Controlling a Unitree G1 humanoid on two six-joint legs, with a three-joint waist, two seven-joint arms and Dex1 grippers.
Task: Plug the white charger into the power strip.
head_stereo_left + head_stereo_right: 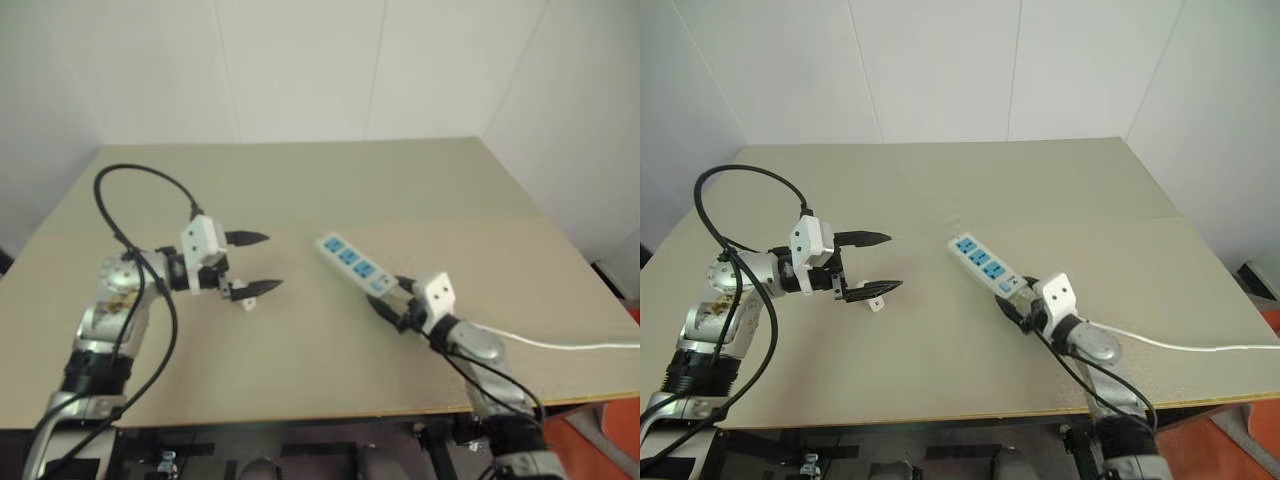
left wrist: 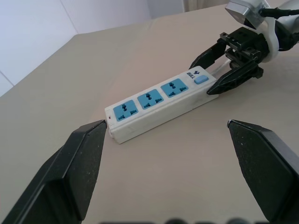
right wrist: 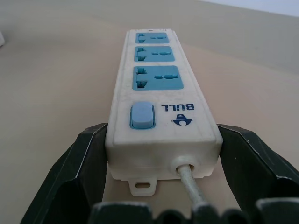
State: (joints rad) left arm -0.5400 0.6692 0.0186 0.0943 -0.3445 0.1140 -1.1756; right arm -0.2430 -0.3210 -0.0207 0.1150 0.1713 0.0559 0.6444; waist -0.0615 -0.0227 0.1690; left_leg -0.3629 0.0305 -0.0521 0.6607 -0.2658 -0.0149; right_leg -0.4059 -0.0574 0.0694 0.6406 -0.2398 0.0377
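Zero sockets filled. Left fingers (image 1: 250,238) spread wide, empty, above bench (image 1: 300,180). White charger (image 1: 245,304) loose on bench just by lower fingertip. Power strip (image 1: 352,262) mid-bench, switch end clamped by right fingers (image 3: 79,172). Remaining: grasp charger, insert.

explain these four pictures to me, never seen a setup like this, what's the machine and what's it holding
This is a two-armed robot at a table. The two wide pictures come from cameras in its head, looking down over its arms. The two close-ups come from cameras on its wrists, looking along the black fingers. The left gripper hangs open and holds nothing. A small white block, likely the white charger, sits by its lower finger; contact is unclear. The right gripper clasps the switch end of the power strip, which lies on the table with its thin cable trailing away.
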